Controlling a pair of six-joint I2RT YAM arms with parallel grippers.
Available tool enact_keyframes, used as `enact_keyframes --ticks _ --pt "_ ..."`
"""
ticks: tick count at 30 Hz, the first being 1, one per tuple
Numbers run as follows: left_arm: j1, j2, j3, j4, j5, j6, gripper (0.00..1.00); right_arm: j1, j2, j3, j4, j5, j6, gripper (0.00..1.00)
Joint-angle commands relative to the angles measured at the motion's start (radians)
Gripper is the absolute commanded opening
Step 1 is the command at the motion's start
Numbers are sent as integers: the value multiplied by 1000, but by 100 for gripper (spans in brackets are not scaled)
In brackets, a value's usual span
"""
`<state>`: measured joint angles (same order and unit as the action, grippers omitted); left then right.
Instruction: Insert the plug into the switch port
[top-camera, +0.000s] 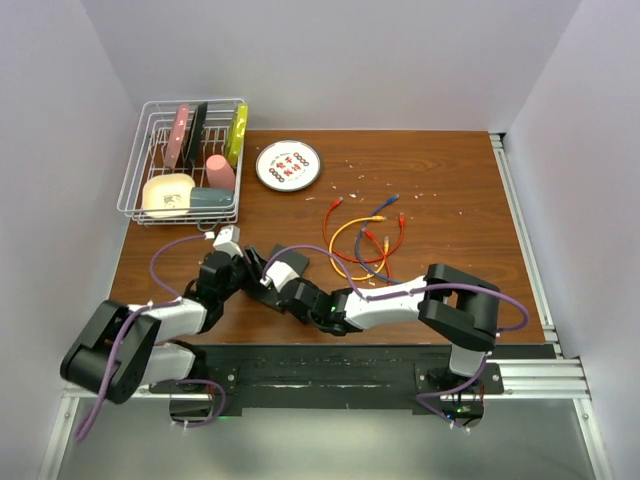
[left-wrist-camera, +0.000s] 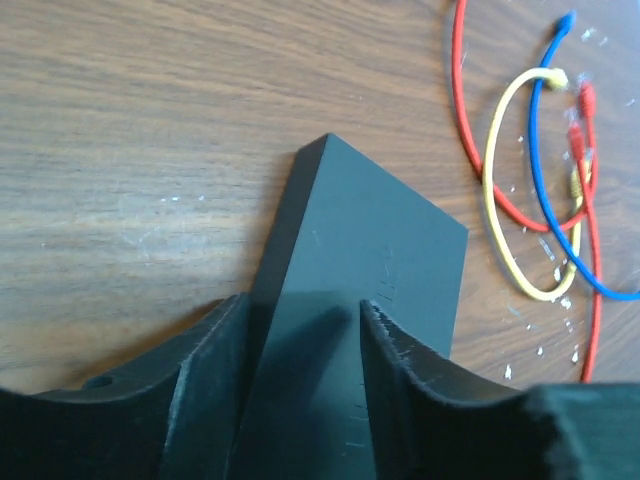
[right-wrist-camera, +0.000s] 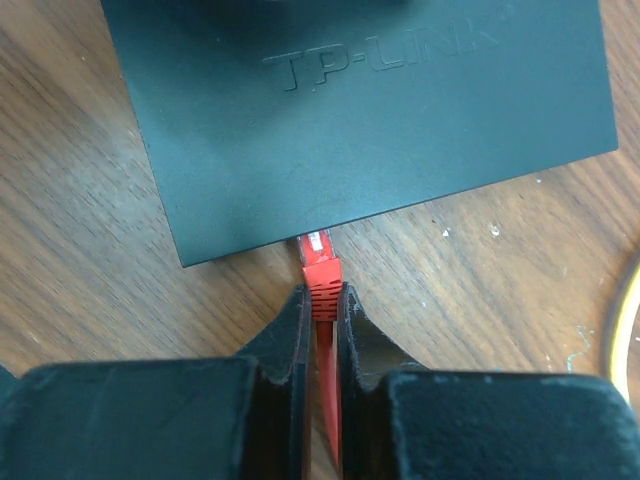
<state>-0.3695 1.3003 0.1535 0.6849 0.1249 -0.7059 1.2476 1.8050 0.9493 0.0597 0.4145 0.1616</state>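
Plug (right-wrist-camera: 321, 262) nose-first at switch (right-wrist-camera: 360, 120) edge, axis along right pincer (right-wrist-camera: 322, 295)

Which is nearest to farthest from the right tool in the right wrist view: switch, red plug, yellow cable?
1. The red plug, pinched in the right tool.
2. The switch, directly ahead of it.
3. The yellow cable, at the far right edge.

plug (right-wrist-camera: 320, 265) touching switch (right-wrist-camera: 370, 120) edge | rack (top-camera: 195, 101) left of plate (top-camera: 268, 165)
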Motion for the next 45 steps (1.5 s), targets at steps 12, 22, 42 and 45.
enact_keyframes --ticks 12,22,42,45 --pt "-78 -190 250 -628 -42 83 73 -37 -104 22 -57 -5 144 70" --pt "-74 -303 417 -806 -156 175 74 -80 -311 51 -146 33 150 99" --pt "-74 -380 443 -797 -104 200 71 -410 -261 114 -121 -42 322 82" --pt "-74 -383 423 -777 -99 191 71 -436 -195 134 -113 -65 342 78"
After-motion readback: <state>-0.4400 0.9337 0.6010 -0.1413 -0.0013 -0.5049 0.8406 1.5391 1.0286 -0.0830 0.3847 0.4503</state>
